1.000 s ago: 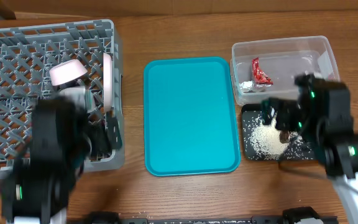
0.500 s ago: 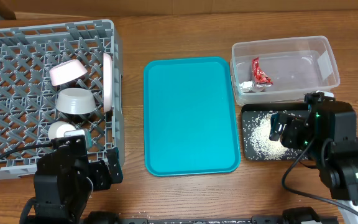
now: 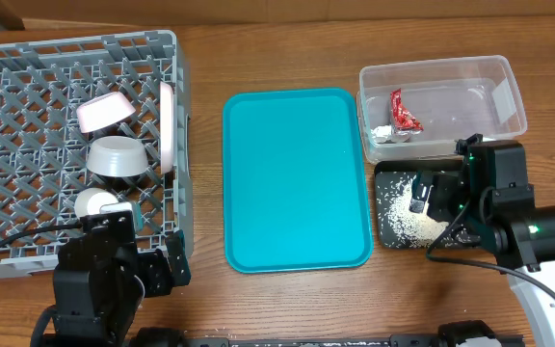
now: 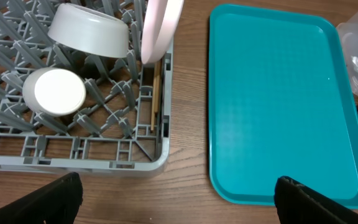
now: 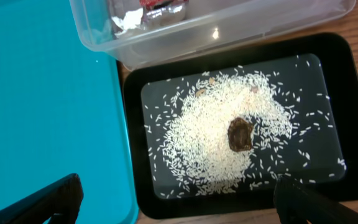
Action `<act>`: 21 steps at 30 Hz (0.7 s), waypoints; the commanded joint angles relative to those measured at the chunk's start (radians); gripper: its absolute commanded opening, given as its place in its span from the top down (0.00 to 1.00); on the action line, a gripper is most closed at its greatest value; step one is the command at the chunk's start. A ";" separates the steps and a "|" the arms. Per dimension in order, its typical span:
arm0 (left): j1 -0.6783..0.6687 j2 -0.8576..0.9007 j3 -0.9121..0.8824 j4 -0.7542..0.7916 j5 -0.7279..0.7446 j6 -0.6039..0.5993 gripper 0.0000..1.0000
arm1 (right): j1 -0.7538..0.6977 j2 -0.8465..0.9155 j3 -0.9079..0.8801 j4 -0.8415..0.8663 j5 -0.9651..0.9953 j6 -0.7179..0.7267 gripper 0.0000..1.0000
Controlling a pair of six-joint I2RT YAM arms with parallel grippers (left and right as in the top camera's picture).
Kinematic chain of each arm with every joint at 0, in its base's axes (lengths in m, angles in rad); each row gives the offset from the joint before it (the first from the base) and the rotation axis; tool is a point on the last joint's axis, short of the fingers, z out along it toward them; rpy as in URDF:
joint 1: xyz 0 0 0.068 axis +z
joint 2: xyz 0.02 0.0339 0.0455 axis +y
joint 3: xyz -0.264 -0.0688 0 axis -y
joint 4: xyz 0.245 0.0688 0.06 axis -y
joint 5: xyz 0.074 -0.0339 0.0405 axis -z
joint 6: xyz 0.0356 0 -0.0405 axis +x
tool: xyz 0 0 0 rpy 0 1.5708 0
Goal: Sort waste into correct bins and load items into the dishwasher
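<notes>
Two grippers hang at the near side of the brown wooden table. The left gripper hovers over the near right corner of the large square grey plastic dish rack, its fingers spread wide with nothing between them. The right gripper is over the flat black rectangular tray, its fingers likewise wide apart and empty.

On that tray lie the loose white rice grains, heaped in the middle and thinning outward, with the small brown food lump sitting on the heap. Left of it, between tray and rack, is the flat teal rectangular tray.

Inside the rack, nearest, stands the small white cup, then the pale grey round bowl turned mouth down. The pair of wooden chopsticks lies along the right wall, below the large white round plate standing on edge. Farther back leans the small bowl with a pinkish underside.

Farthest, just behind the black tray, the clear plastic rectangular tub holds the crumpled red-and-silver foil wrapper.
</notes>
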 commanded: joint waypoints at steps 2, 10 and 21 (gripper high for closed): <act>-0.006 -0.006 -0.003 0.002 -0.005 0.019 0.00 | -0.006 -0.104 -0.059 0.101 0.009 0.001 0.00; -0.006 -0.006 -0.003 0.002 -0.005 0.019 0.00 | -0.005 -0.505 -0.477 0.668 -0.027 0.001 0.00; -0.006 -0.006 -0.003 0.002 -0.005 0.019 0.00 | -0.007 -0.964 -0.880 0.974 -0.043 0.001 0.00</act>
